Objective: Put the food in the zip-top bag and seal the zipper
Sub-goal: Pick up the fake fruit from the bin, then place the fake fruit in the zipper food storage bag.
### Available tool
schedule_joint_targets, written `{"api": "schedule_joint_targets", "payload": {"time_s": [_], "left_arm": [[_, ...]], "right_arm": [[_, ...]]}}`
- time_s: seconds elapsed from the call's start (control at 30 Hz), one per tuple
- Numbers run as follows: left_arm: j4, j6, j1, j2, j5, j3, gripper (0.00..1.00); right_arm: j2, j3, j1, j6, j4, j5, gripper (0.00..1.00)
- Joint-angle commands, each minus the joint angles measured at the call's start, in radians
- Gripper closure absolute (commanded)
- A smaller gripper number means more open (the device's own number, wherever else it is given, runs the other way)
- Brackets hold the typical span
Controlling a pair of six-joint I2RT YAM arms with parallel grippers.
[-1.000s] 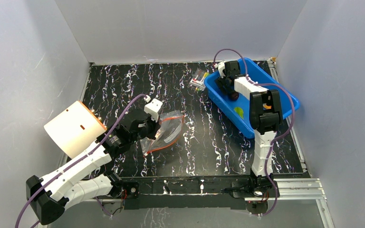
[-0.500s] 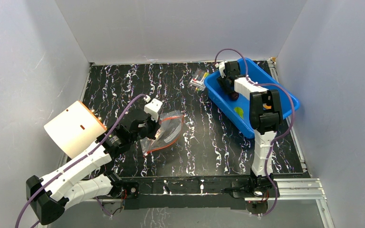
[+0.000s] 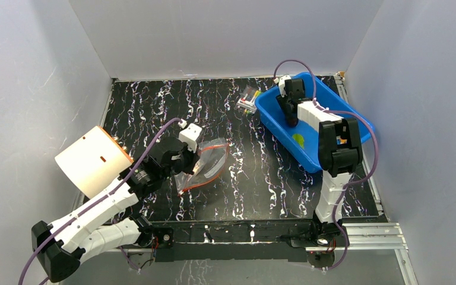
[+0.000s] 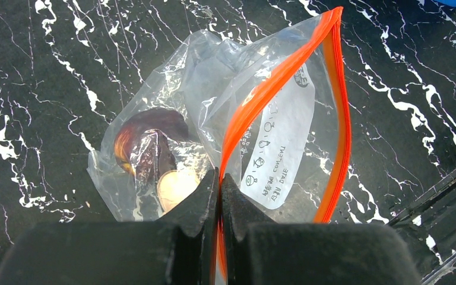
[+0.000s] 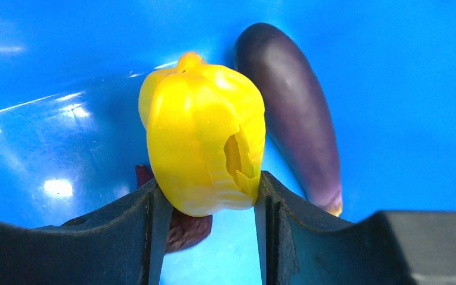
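Left claw (image 4: 218, 178): clenched on the zipper (image 4: 271, 89). The fingers are pinched together with the orange strip between them, at the near end of the mouth.

Bag (image 4: 285, 139): lies on the surface (image 4: 47, 71), mid-left, well apart from the tray. The mouth is gaping, with the two zipper strips bowed apart, so it is not sealed. The label (image 4: 282, 142) faces up. Two things are inside, at the closed end: a dark purple-brown piece (image 4: 151, 139) and a round beige piece (image 4: 175, 187) just beside it.

Right claw (image 5: 208, 190): grasping the yellow pepper (image 5: 199, 148), one finger on each side, down inside the blue tray (image 5: 392, 71).

Eggplant (image 5: 294, 113): on the tray floor just right of the pepper. Can't tell if they touch.

A dark red piece (image 5: 184, 228) sits under the pepper, mostly hidden.

Top view:
- The tray is at the far right of the surface, with a green piece (image 3: 298, 140) in its near half.
- The stick packet (image 3: 247, 100) is just outside the tray's far-left corner.
- A white-and-orange cylinder (image 3: 92, 159) is at the left edge.
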Motion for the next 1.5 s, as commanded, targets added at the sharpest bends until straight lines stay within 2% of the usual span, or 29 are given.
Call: {"api": "schedule_joint_targets", "payload": {"time_s": [0.0, 0.33, 0.63, 0.93, 1.1, 1.27, 1.47], "left_arm": [[0.012, 0.001, 0.004, -0.042, -0.023, -0.008, 1.0], [0.017, -0.056, 0.005, -0.006, -0.018, 0.039, 1.0], [0.003, -0.103, 0.006, 0.062, -0.034, 0.13, 1.0], [0.02, -0.109, 0.019, 0.134, -0.009, 0.187, 1.0], [0.053, -0.146, 0.028, 0.165, 0.033, 0.207, 1.0], [0.05, -0.2, 0.034, 0.214, 0.033, 0.228, 1.0], [0.059, -0.271, 0.04, 0.23, 0.032, 0.241, 1.0]], "right_arm": [[-0.1, -0.02, -0.007, 0.019, 0.088, 0.022, 0.59], [-0.278, -0.05, -0.005, 0.149, -0.018, -0.054, 0.6], [-0.552, -0.144, 0.021, 0.288, -0.054, -0.255, 0.62], [-0.759, -0.27, 0.167, 0.404, 0.007, -0.407, 0.63], [-0.824, -0.318, 0.303, 0.456, 0.046, -0.491, 0.63], [-0.879, -0.373, 0.405, 0.578, 0.121, -0.5, 0.63], [-0.919, -0.469, 0.477, 0.808, 0.226, -0.5, 0.65]]}}
